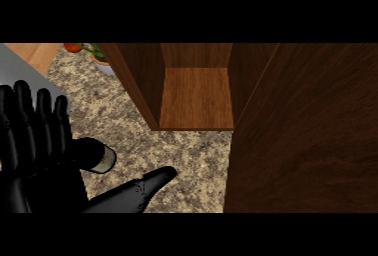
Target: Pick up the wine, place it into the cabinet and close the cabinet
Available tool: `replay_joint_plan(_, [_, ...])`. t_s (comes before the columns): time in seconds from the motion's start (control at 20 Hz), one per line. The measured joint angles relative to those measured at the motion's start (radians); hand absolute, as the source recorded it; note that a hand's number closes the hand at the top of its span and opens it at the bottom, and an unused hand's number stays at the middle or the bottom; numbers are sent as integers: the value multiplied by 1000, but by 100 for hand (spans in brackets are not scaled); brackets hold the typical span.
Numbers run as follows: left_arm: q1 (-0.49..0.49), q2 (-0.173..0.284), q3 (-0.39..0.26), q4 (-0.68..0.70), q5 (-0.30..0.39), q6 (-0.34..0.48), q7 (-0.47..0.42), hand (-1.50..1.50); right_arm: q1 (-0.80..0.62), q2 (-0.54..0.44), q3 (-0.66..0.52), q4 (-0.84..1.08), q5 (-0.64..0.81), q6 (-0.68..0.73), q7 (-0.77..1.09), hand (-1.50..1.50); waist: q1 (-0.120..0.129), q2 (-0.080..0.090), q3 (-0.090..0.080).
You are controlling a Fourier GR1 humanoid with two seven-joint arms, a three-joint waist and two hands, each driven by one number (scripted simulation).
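Note:
The wine bottle (pixel 96 155) is dark with a pale band at its end and sits on the speckled counter (pixel 125 115), low at the left. My left hand (pixel 37 165) fills the lower left corner. Its fingers are straight and point up, covering part of the bottle, and its thumb (pixel 148 185) stretches right just below the bottle. The fingers are not curled round the bottle. The wooden cabinet (pixel 196 97) stands open at the top centre with a bare shelf. Its door (pixel 310 130) is swung out and covers the right side. My right hand does not show.
A pot holding something red and green (pixel 87 51) stands at the top left beside the cabinet's side wall. A pale wooden surface (pixel 33 54) and a grey strip (pixel 18 70) border the counter's left edge.

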Motion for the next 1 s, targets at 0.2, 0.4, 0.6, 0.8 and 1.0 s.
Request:
replay_joint_plan(0.2, [36, 17, 28, -39, -7, -13, 10, -150, 5, -8, -27, -12, -3, 12, 10, -150, -2, 0, 0])
replay_joint_plan(0.4, [72, 36, 75, -82, -3, -44, 29, -150, -29, -4, -30, -18, -1, -5, 49, -150, -2, 1, 0])
replay_joint_plan(0.6, [86, 49, 129, -88, 3, -68, 45, -150, -33, -6, -32, -29, 1, -7, 74, -150, -3, 1, -1])
replay_joint_plan(0.8, [127, 75, 198, -90, 76, -75, 3, -150, -58, -7, -41, -30, 6, -11, 94, -150, -3, 1, -1])
replay_joint_plan(1.0, [171, 83, 247, -100, 157, -85, -20, -150, -62, -4, -42, -37, 9, -14, 106, -150, -3, 1, -1])
